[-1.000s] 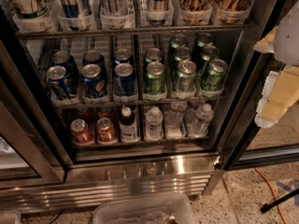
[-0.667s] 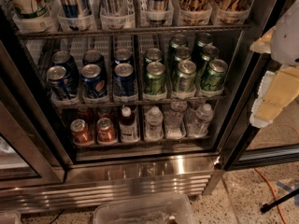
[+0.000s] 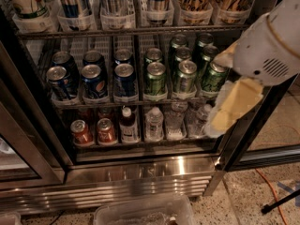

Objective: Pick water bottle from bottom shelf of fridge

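1. Hanging at about 3 o'clock in the camera view, the gripper point(image 3: 232, 104) shows pale yellow pads under a white arm housing point(image 3: 269, 50); whether it is open or closed cannot be told, and nothing is visibly held.
2. The fridge point(image 3: 140, 177) fills the rest of the view, its stainless-steel base running along 6 o'clock.
3. On the bottom shelf point(image 3: 140, 144), the water bottle point(image 3: 153, 123) stands upright just below the view's centre, at roughly 8 o'clock from the gripper and apart from it.
4. Two more clear bottles point(image 3: 174, 121) stand at its 3 o'clock; the gripper's lower tip overlaps the rightmost of them, and contact cannot be judged.
5. At the water bottle's 9 o'clock, just beside it, is a white-capped bottle of dark liquid point(image 3: 127, 124), then two red cans point(image 3: 106, 131).
6. On the rack above, blue cans point(image 3: 93, 81) sit left and green cans point(image 3: 183, 76) right.
7. A clear plastic bin point(image 3: 145, 212) sits on the floor at 6 o'clock, an orange cable point(image 3: 272, 191) at 5 o'clock.
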You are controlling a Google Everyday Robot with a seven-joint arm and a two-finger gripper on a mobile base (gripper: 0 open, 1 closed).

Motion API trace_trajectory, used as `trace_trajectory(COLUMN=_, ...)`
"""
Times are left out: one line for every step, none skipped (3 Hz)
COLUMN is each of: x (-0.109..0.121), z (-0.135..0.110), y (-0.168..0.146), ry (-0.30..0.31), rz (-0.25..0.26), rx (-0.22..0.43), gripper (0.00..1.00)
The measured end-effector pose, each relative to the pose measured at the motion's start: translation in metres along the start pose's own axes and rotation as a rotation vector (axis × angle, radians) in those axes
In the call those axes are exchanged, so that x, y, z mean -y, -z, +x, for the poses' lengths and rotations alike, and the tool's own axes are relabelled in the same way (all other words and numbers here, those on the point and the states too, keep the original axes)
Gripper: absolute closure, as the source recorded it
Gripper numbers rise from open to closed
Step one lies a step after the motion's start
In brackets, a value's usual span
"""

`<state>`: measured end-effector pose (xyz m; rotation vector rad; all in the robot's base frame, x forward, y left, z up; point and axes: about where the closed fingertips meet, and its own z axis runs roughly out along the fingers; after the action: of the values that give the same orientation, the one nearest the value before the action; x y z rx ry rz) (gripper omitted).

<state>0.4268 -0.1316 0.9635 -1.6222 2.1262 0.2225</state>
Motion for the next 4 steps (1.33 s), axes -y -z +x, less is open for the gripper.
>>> trace_trajectory(x=-0.023, z=-0.034, y=-0.024, ry=-0.058, rz=-0.038, rx=0.153, gripper=0.00)
trace_trajectory(x=-0.045, z=-0.057, y=-0.059, ry=-0.129, rz=-0.066, rx=0.309, gripper=0.00)
trace_trajectory(x=-0.058, z=-0.083, y=-0.102, ry=-0.200, rz=-0.103, rx=0.463, gripper=0.00)
trace_trajectory(x=-0.053, z=-0.106, y=-0.097, ry=-0.241, rz=-0.086, rx=0.542, gripper=0.00)
